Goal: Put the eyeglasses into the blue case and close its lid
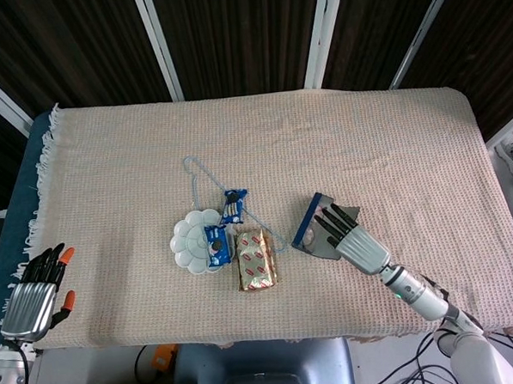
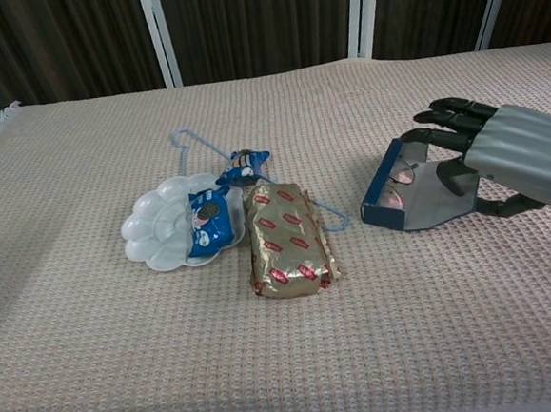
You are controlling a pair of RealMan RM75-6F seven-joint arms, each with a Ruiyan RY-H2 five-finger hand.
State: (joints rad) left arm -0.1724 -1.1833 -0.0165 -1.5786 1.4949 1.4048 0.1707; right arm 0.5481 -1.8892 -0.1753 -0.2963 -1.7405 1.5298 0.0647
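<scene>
Nearest us, at the table's near left corner, we see the left hand (image 1: 34,294) hanging off the cloth's edge, fingers spread apart and holding nothing; the chest view does not show it.

On the right, our right hand (image 2: 501,155) reaches in low over the cloth (image 1: 392,142). Its dark fingers (image 2: 452,123) lie extended across the top of the case (image 2: 410,189), with the thumb curled under the near right side, so the hand grips the case. In the head view the same hand (image 1: 349,237) covers the case's near right half, with the fingers pointing far and left.

The case (image 1: 317,233) is moving with the hand over the cloth right of center, well apart from the clutter to its left. It is blue outside with a grey lining, and its lid stands open, the mouth facing right. Inside we make out the eyeglasses (image 2: 400,174), a thin frame with a pinkish tint, only partly visible past the fingers.

Left of the case lies a gold snack pack (image 2: 286,237) with red marks. Just left of it sits a white palette (image 2: 158,232) carrying a blue cookie packet (image 2: 206,220). A second blue packet (image 2: 245,166) lies just beyond the gold pack. A light blue hanger (image 1: 206,179) stretches farther back, its wire running under these things.
</scene>
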